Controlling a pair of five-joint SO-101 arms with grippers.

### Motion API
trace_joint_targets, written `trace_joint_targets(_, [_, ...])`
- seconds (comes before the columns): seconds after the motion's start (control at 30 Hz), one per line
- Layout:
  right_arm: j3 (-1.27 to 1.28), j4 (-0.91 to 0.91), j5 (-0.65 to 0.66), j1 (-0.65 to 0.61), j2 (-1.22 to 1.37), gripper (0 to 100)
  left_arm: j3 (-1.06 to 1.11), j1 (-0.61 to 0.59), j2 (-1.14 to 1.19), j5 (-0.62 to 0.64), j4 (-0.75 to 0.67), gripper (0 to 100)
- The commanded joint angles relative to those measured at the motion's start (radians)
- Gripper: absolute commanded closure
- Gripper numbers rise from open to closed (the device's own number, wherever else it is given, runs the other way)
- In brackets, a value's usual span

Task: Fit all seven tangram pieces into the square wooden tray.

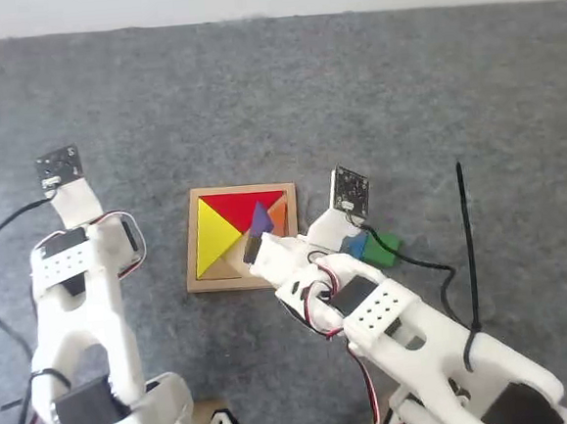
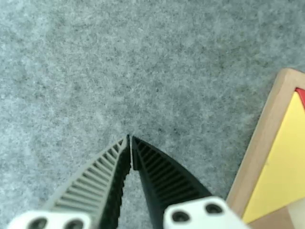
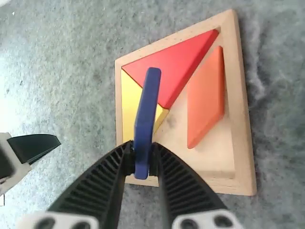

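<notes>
While we are clamping our right hand (image 3: pixel 142 151) on the blue piece (image 3: pixel 147 112), gripping it by its flat faces so that it is standing on edge, it is hanging over the square wooden tray (image 3: pixel 240 119), roughly above the spot where the red triangle (image 3: pixel 178 64) and the yellow triangle (image 3: pixel 127 109) are meeting. The orange parallelogram (image 3: pixel 206 95) is lying flat in the tray beside the red one, and bare wood is showing along the side nearest our hand. Our left hand (image 2: pixel 130 140) is hovering with its fingers together over the grey bench (image 1: pixel 431 83), just beside the tray's rim, holding nothing. A green piece (image 1: pixel 385 248) is lying on the bench outside the tray, near our right arm. We are judging the risk this way: released on edge, the blue piece is likely to be toppling onto the red or yellow triangle instead of dropping into the bare gap, and pressing it down may be shifting seated pieces or sliding the tray, since nothing is bracing it.
</notes>
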Motion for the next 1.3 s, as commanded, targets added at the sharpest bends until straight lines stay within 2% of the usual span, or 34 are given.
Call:
trace_joint_targets(0.0, [-0.005,-0.038,-0.005,0.013,0.016,99.2,-0.021,0.008,-0.002,-0.014,-0.018,99])
trace_joint_targets(0.23, [-0.021,-0.068,0.048,0.038,0.127,99.2,-0.021,0.008,-0.002,-0.014,-0.018,99])
trace_joint_targets(0.37, [-0.048,-0.079,0.051,0.076,0.191,99.2,-0.021,0.008,-0.002,-0.014,-0.018,99])
trace_joint_targets(0.63, [-0.064,-0.074,0.054,0.071,0.217,98.9,-0.021,0.008,-0.002,-0.014,-0.018,99])
trace_joint_targets(0.83, [-0.063,-0.074,0.054,0.036,0.225,85.3,-0.021,0.008,-0.002,-0.028,-0.018,99])
trace_joint_targets(1.1, [-0.071,-0.073,0.12,-0.012,0.208,84.6,-0.021,0.008,-0.002,-0.029,-0.018,99])
trace_joint_targets(1.17, [-0.081,-0.031,0.123,-0.012,0.177,84.6,-0.021,0.008,-0.002,-0.029,-0.018,99])
trace_joint_targets(1.27, [-0.12,0.137,0.124,-0.024,0.074,84.6,-0.021,0.008,-0.002,-0.029,-0.018,99])
